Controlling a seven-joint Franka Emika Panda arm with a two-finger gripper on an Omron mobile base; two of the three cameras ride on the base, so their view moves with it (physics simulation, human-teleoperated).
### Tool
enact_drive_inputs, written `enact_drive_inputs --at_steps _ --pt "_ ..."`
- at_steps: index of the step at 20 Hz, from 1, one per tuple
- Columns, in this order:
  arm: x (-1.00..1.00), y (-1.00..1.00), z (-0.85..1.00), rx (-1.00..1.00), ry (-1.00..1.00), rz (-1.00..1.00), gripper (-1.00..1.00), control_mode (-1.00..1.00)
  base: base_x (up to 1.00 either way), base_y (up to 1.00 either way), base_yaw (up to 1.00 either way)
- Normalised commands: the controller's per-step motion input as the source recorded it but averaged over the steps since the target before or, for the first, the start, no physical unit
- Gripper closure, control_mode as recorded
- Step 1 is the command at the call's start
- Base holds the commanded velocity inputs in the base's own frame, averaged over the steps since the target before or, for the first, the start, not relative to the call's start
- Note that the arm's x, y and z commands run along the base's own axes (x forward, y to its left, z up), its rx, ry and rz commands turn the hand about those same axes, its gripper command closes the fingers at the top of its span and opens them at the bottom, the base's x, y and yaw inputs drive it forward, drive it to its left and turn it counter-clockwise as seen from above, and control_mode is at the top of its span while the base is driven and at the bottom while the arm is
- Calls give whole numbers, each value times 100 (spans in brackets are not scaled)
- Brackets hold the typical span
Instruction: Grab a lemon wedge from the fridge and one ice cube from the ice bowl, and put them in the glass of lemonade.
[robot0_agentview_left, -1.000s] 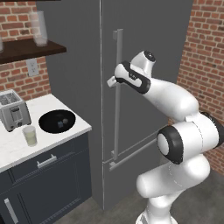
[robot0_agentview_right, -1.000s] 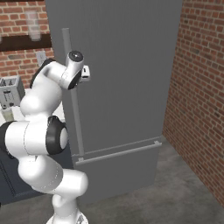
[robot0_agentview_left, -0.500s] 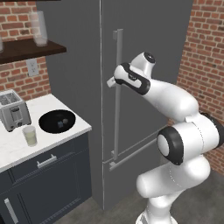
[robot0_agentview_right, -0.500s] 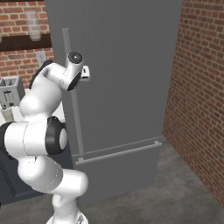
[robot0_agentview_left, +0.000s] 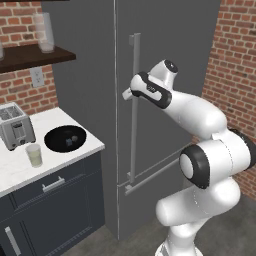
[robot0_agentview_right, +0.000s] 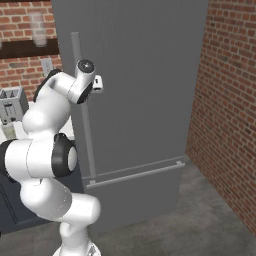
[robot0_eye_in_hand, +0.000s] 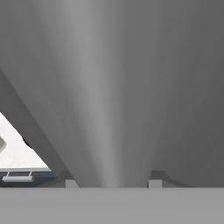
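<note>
Up against the fridge (robot0_agentview_left: 165, 45) door, the arm has its gripper (robot0_agentview_left: 128, 95) level with the long vertical bar handle (robot0_agentview_left: 134, 107), and the door is shut flat, so we are at the very first step: getting the fridge open before any lemon wedge can be fetched. From the hand view the handle (robot0_eye_in_hand: 105, 109) runs straight up between the two finger tips, one to either side of it at the bottom, so the fingers straddle the bar; whether they are actually pressing on it or standing just off it, I cannot tell, since the tips are barely visible from this close. From the right base view the hand (robot0_agentview_right: 97, 84) sits tight against the bar (robot0_agentview_right: 82, 107), roughly in its upper half. Over on the white counter (robot0_agentview_left: 75, 150) to the left, the ice bowl (robot0_agentview_left: 65, 138) waits beside the toaster (robot0_agentview_left: 16, 125), with what look like cubes inside, and the glass of lemonade (robot0_agentview_left: 34, 155) stands just in front of the toaster, near the bowl. The lemon wedge is presumably behind that closed door. Next move, by my reading: get a firm hold on the bar, then pull outward along the door's swing, keeping the wrist turning with the arc so the fingers don't slide off the handle.
</note>
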Motion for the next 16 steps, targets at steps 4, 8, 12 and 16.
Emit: enact_drive_inputs --at_steps 4,8,12,16 --pt "0 0 0 0 0 0 100 -100 0 0 0" --pt "0 -7 0 0 0 0 100 -100 0 0 0" --pt "-9 -33 0 0 0 -2 100 -100 0 0 0" --pt "-29 -64 0 0 0 -7 100 -100 0 0 0"
